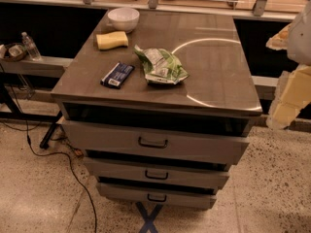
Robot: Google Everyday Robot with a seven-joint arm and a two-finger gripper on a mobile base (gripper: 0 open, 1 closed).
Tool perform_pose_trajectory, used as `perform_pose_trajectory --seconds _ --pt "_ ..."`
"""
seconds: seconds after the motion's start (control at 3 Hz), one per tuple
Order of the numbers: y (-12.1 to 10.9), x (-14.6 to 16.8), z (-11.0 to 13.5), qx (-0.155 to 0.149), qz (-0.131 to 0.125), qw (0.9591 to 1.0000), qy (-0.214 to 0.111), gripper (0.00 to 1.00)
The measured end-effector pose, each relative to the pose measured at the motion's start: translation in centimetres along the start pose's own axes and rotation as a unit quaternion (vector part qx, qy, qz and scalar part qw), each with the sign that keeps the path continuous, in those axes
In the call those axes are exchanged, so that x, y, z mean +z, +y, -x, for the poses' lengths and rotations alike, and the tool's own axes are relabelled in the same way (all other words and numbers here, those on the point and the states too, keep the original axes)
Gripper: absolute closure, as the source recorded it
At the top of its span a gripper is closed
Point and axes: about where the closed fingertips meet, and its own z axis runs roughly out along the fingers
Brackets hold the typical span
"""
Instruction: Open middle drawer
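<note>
The grey metal cabinet stands in the centre with three drawers. The middle drawer has a low flat front with a small dark bail handle at its centre. It sits between the taller top drawer and the lowest drawer. All three fronts look pushed in about evenly. My gripper is at the right edge of the view, level with the cabinet top and to the right of it. It is well away from the middle drawer's handle and holds nothing that I can see.
On the cabinet top lie a white bowl, a yellow sponge, a dark blue snack bar and a green chip bag. A water bottle stands on a ledge at left. Black cables run over the speckled floor. A blue tape X marks the floor in front.
</note>
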Motion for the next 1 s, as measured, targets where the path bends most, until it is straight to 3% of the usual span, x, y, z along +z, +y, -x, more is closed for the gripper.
perform_pose_trajectory --seconds 0.33,0.67,1.0 --pt "0.1 0.4 -0.2 0.004 0.0 1.0 -0.002 0.0" --pt "1.7 4.1 -1.9 0.033 0.005 0.9991 -0.024 0.0" --pt "3.7 7.4 -3.4 0.038 0.011 0.9984 -0.039 0.0"
